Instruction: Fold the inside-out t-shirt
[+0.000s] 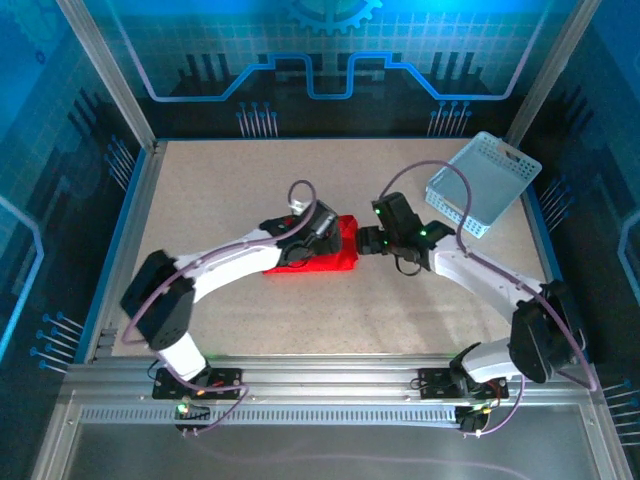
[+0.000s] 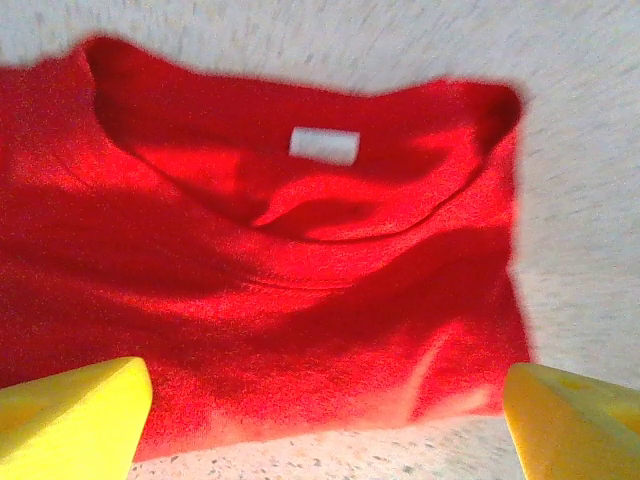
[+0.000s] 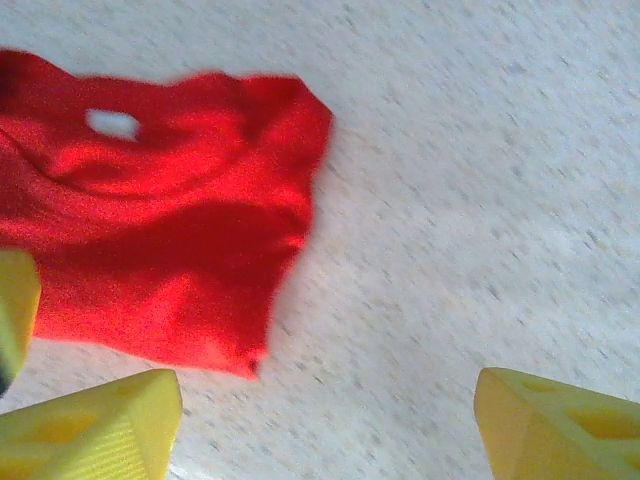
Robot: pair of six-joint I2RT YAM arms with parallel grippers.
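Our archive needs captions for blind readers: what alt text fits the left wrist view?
A red t-shirt lies on a pale speckled table, neckline and white label showing. The left gripper is open, its yellow fingers at the bottom corners.

Seen from above, covered in its left part by the left gripper (image 1: 297,250): the t-shirt (image 1: 335,255), with the lie of the cloth underneath not to be told. Too small there to read the jaws of the right gripper (image 1: 368,240). On the left wrist camera, cut by the bottom edge: both yellow fingertips (image 2: 75,415), only the ends left. Cut off to the left of the left finger: the t-shirt's side. Blurred ahead of the fingers: the white label (image 2: 324,145), print unreadable. On the right wrist camera, smeared all over. Cut at the left edge, ahead and left of the near finger (image 3: 90,425): the t-shirt, and a yellow piece (image 3: 15,305) too partial to name.
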